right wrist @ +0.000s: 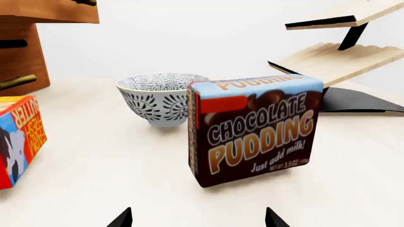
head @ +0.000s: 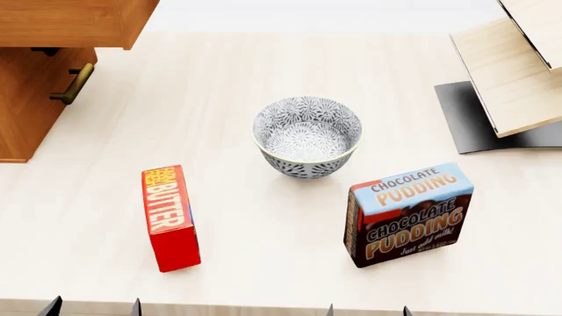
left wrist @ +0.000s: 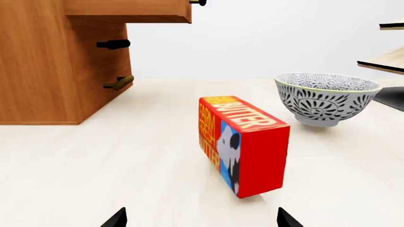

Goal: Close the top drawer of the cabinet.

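The reddish-brown cabinet [head: 22,112] stands at the table's far left. Its top drawer [head: 75,23] is pulled out and overhangs the drawer fronts below. It also shows in the left wrist view [left wrist: 126,10], with its handle end at the frame's upper edge. A lower brass handle [head: 73,84] shows under it. My left gripper [head: 92,308] is open and empty at the near table edge, in front of the butter box [head: 170,217]. My right gripper [head: 367,310] is open and empty at the near edge, in front of the pudding box [head: 408,214]. Both are far from the cabinet.
A patterned bowl [head: 307,136] sits mid-table. A pale wood slanted rack [head: 514,72] on a black base stands at the far right. The red butter box lies ahead and to the right of my left gripper.
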{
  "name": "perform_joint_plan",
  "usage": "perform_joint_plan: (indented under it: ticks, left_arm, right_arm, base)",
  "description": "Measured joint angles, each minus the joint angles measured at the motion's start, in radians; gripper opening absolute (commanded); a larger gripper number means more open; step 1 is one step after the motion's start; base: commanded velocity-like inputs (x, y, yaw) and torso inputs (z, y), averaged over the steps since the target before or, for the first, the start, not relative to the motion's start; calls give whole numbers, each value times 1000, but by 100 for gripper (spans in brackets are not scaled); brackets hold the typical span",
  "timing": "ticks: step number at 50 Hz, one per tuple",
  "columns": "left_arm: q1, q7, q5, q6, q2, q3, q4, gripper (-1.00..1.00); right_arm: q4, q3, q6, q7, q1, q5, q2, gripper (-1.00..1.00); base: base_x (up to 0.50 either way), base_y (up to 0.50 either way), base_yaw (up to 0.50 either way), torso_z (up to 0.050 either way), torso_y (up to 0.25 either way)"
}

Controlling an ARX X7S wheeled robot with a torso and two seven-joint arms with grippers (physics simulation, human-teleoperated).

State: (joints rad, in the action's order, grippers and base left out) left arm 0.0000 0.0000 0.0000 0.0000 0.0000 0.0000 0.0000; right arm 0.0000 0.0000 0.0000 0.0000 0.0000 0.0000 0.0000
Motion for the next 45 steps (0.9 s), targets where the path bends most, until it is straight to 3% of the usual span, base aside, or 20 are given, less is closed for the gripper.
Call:
perform_joint_plan:
  ticks: [32, 45]
  left_arm:
    - [8, -93, -18, 31, -63, 80, 32, 100]
    - [28, -137, -5, -6, -87, 92, 165, 100]
  right_arm:
    - [-8, -64, 2, 76, -1, 68, 59, 100]
    - [-158, -66, 60, 119, -22, 97, 82, 100]
  base:
    - [0, 0, 0, 0, 0]
    - [0, 0, 0, 0, 0]
